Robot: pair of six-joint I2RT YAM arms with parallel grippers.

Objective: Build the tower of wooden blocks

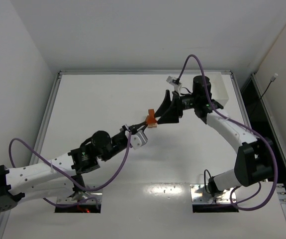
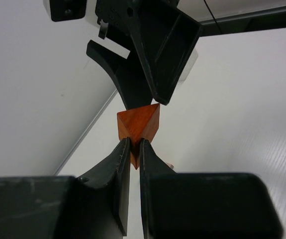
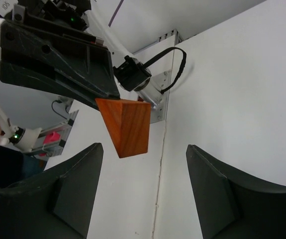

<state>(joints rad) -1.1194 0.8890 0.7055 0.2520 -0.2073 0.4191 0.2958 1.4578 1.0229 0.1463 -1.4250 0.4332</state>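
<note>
The reddish-brown wedge block [image 3: 125, 127] hangs above mid-table, clamped by one thin edge in the left gripper [image 2: 133, 149], its broad end reaching toward the mouth of the right gripper [image 3: 143, 149], whose jaws stand apart.

The only lettering shows in the right wrist view. A small white label [image 3: 4, 6] sits on a white part at the top left corner of that view. Its dark characters are tilted and close to the frame edge. They look like "IDS" or "ID5", and I cannot tell which. Nothing else legible appears in the top external or left wrist views.
</note>
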